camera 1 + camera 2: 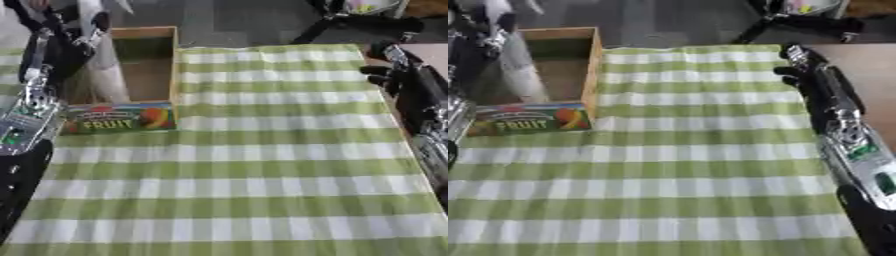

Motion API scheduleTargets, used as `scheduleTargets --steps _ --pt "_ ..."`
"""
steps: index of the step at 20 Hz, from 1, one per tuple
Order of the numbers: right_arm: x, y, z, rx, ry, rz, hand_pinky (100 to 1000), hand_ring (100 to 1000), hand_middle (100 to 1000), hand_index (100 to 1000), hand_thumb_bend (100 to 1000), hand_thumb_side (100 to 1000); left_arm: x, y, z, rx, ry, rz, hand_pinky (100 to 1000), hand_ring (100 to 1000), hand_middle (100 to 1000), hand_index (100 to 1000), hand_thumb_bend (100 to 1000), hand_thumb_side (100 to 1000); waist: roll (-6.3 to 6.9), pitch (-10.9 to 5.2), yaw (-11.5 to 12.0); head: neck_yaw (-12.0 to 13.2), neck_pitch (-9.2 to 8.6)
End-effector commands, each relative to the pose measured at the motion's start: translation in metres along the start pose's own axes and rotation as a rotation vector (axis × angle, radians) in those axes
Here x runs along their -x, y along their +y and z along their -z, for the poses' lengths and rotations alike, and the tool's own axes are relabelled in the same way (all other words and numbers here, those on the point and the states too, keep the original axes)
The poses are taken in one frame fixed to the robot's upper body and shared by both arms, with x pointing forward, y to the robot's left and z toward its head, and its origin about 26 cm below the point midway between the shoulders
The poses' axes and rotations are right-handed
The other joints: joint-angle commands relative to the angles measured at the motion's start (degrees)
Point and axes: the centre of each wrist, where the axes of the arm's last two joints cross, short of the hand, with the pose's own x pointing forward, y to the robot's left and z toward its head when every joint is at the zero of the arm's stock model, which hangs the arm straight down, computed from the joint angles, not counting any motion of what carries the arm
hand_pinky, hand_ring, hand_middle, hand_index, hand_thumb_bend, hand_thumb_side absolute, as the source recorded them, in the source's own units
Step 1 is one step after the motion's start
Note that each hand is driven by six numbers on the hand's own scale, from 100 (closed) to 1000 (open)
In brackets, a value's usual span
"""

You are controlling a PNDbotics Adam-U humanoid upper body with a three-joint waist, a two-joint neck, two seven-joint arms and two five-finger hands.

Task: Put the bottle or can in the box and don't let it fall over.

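One bottle [103, 60] is in play, and it stands inside the wooden box [171, 65] at the far left of the surface [262, 165], which is covered in green and white check cloth. The left robot hand [74, 37] is at the bottle's upper part, directly above the box, and the bottle slants down beside the hand with its long axis close to upright, its lower end leaning slightly toward the box's front wall. The fingers appear curled round the bottle's upper part, though dark blur there hides exactly how they sit. The left arm is plainly the nearer one. The right robot hand [802, 75] lies well apart at the surface's far right edge, fingers pointing in toward the middle of the cloth and roughly straight, holding nothing.

The bottle looks pale, whitish and translucent, tall and narrow, wider at the bottom than at the top. Whether its base touches the box floor cannot be told, since the front wall with its coloured "FRUIT" label [118, 120] hides it. In my judgement, release calls for the base resting flat first.
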Motion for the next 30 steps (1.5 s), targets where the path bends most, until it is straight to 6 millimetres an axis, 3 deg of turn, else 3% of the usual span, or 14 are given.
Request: scheduleTargets --steps 1,18,30 --pt "-0.010 -0.005 0.002 0.002 -0.031 -0.009 905 801 855 852 100 812 -0.012 0.016 0.007 -0.020 -0.044 0.042 1000 767 799 839 513 455 -0.16 -1.57 0.19 0.03 -0.54" --pt "-0.002 -0.009 -0.002 0.017 -0.012 -0.004 906 802 856 852 100 800 -0.005 0.038 -0.012 -0.021 0.053 0.016 1000 738 775 819 459 487 -0.95 -4.37 3.18 -1.10 1.96" --pt "0.002 -0.015 -0.006 0.028 -0.006 -0.009 906 803 857 853 100 784 -0.030 0.054 -0.061 0.066 0.046 0.018 1000 722 763 802 425 503 -0.79 -7.16 4.97 -3.03 3.49"
